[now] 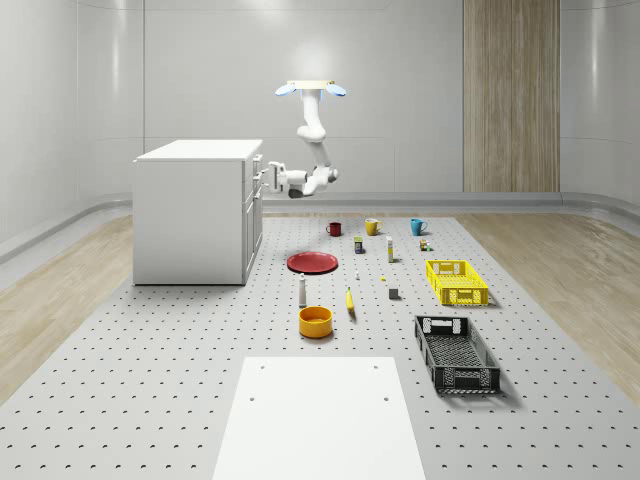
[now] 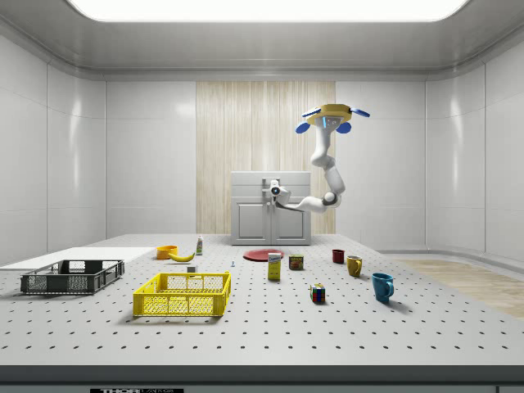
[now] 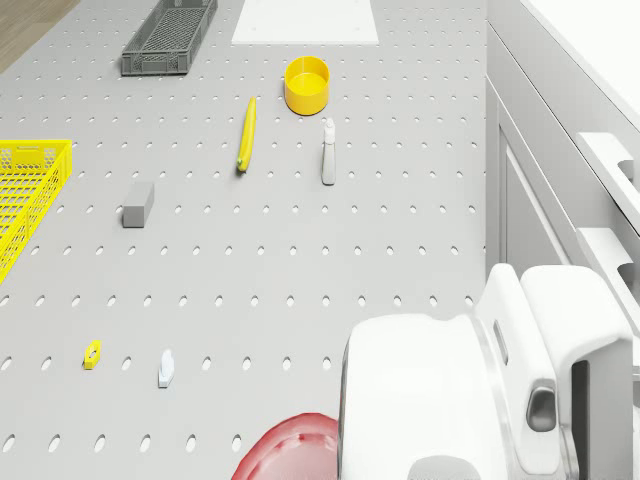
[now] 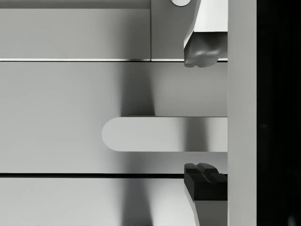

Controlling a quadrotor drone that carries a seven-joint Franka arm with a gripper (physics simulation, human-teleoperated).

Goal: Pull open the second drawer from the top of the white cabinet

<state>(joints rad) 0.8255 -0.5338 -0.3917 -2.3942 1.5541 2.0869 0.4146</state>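
1. The white cabinet [image 1: 195,210] is seen standing on the perforated worktop [image 1: 200,380] toward its far left part in the whole-scene view, with its drawer fronts turned to the whole-scene view's right.
2. The drone [image 1: 311,90] is seen hovering in the air beside the cabinet's drawer side, above the worktop; the arm [image 1: 316,150] is bent down and reached toward the drawer fronts.
3. The pincer [image 1: 268,176] is held level at the upper drawers, right at the cabinet's front.
4. In the wrist view the handle [image 4: 164,134] of a drawer is seen as a flat rounded bar, lying between one fingertip [image 4: 202,52] and the other fingertip [image 4: 204,181]. The fingers are spread apart and nothing is gripped.
5. The drawer [image 4: 70,117] is judged closed, its seams flush with the neighbouring fronts; that it is the second from the top cannot be confirmed.
6. The step in hand is judged to be the final approach to the handle. Next, the fingers should be closed on the bar, and a straight pull away from the cabinet is called for.
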